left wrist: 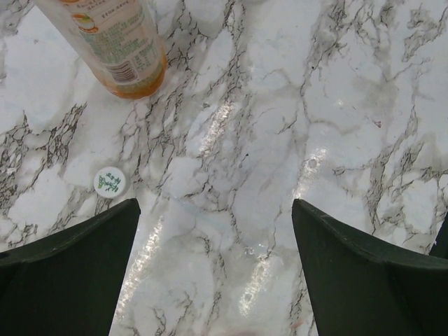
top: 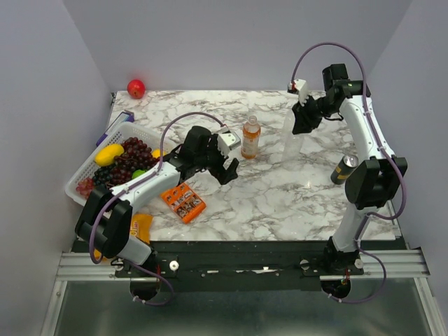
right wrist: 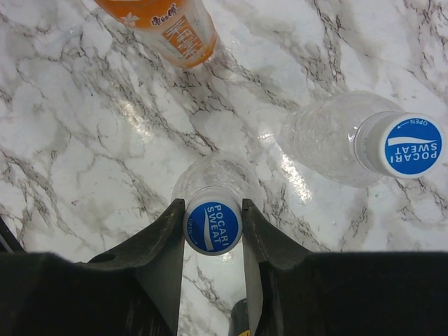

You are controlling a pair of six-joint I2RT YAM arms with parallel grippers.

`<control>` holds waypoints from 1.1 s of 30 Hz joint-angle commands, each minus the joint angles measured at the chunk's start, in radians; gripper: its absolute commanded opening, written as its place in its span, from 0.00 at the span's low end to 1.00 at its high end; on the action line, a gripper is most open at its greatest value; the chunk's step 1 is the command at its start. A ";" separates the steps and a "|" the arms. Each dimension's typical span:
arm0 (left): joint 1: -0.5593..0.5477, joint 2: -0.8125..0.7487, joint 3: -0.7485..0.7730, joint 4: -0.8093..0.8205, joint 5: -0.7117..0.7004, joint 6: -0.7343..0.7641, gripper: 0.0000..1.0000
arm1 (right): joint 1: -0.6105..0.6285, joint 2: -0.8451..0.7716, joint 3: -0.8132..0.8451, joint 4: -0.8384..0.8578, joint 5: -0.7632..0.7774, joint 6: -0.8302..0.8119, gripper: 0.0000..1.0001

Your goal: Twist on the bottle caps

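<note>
Two down: treat blue plastic caps (right wrist: 413, 145) as fitted to clear plastic bottles (right wrist: 322, 136), right gripper (right wrist: 213, 210) clamped on one cap; fit whitish round cap (left wrist: 110, 182) to orange-liquid bottle (left wrist: 119, 49), left gripper (left wrist: 215, 203) spread wide.

Table (left wrist: 231, 140): white marble-look top, grey veining, smooth, high gloss, lamp glare on it. Clear bottles (right wrist: 329, 136): thin transparent plastic. Blue caps (right wrist: 213, 227): smooth plastic, white print. Orange bottle (left wrist: 119, 42): glossy printed label film. Whitish cap (left wrist: 110, 182): matt plastic, green print. Left gripper (left wrist: 215, 210): fingers (left wrist: 70, 273) matt black plastic. Basket (top: 133, 131): white plastic lattice.
</note>
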 commanded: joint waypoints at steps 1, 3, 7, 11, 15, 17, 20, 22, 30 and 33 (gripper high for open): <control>0.012 0.015 0.041 -0.021 -0.015 0.016 0.99 | -0.003 -0.013 -0.020 0.044 -0.029 -0.005 0.09; 0.013 0.017 0.043 -0.021 -0.015 0.017 0.99 | -0.003 -0.016 -0.030 0.048 -0.029 -0.008 0.11; 0.015 0.015 0.043 -0.021 -0.015 0.020 0.99 | -0.005 -0.025 -0.047 0.048 -0.023 -0.013 0.24; 0.015 0.017 0.035 -0.015 -0.012 0.019 0.99 | -0.005 -0.031 -0.058 0.046 -0.010 -0.016 0.35; 0.015 0.014 0.031 -0.011 -0.010 0.019 0.99 | -0.005 -0.034 -0.061 0.048 -0.007 -0.016 0.39; 0.015 0.011 0.029 -0.011 -0.010 0.021 0.99 | -0.003 -0.036 -0.058 0.049 -0.006 -0.016 0.40; 0.015 0.011 0.028 -0.010 -0.009 0.022 0.99 | -0.003 -0.033 -0.052 0.049 0.004 -0.011 0.40; 0.015 0.011 0.028 -0.008 -0.009 0.022 0.99 | -0.005 -0.033 -0.055 0.049 0.016 -0.008 0.41; 0.015 0.014 0.024 -0.004 -0.002 0.017 0.99 | -0.006 -0.051 -0.076 0.049 0.031 -0.004 0.42; 0.015 0.015 0.023 0.002 -0.002 0.016 0.99 | -0.006 -0.059 -0.080 0.048 0.030 -0.001 0.45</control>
